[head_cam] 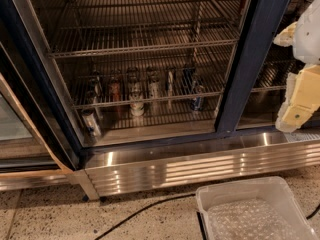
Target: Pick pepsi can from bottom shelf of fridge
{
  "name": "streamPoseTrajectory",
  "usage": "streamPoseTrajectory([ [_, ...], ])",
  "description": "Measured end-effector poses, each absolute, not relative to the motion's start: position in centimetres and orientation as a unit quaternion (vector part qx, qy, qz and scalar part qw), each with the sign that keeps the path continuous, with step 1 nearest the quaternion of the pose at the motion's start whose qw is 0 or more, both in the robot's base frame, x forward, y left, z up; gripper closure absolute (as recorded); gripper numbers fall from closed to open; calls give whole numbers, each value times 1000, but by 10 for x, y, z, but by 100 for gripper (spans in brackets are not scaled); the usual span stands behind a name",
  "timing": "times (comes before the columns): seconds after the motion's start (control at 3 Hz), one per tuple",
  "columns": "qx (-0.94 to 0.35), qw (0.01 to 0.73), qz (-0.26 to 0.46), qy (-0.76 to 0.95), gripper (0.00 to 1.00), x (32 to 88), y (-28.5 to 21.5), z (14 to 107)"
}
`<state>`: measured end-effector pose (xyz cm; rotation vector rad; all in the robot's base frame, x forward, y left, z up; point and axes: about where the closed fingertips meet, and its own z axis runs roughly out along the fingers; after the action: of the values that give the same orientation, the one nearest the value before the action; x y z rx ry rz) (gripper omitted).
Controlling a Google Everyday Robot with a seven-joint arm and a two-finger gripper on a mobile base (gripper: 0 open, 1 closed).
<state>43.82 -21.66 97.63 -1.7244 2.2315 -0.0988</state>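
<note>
Pepsi can [197,102] — jaws far right

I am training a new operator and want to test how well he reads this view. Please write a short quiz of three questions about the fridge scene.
1. True or false: the gripper, at the right edge of the view, is outside the fridge and apart from the pepsi can.
2. Where on the bottom shelf does the pepsi can stand? A) at its far left end B) toward its right end C) in the exact middle
3. Fill in: on the floor at the bottom right stands a clear plastic ____.

Key: 1 true; 2 B; 3 bin.
</note>
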Motion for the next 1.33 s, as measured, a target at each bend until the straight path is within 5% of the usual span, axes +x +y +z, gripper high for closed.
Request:
streamPoseTrajectory([
  [0.67, -592, 149, -19, 792, 0, 443, -211, 941],
  [1.33, -573, 109, 18, 812, 0, 455, -189, 777],
])
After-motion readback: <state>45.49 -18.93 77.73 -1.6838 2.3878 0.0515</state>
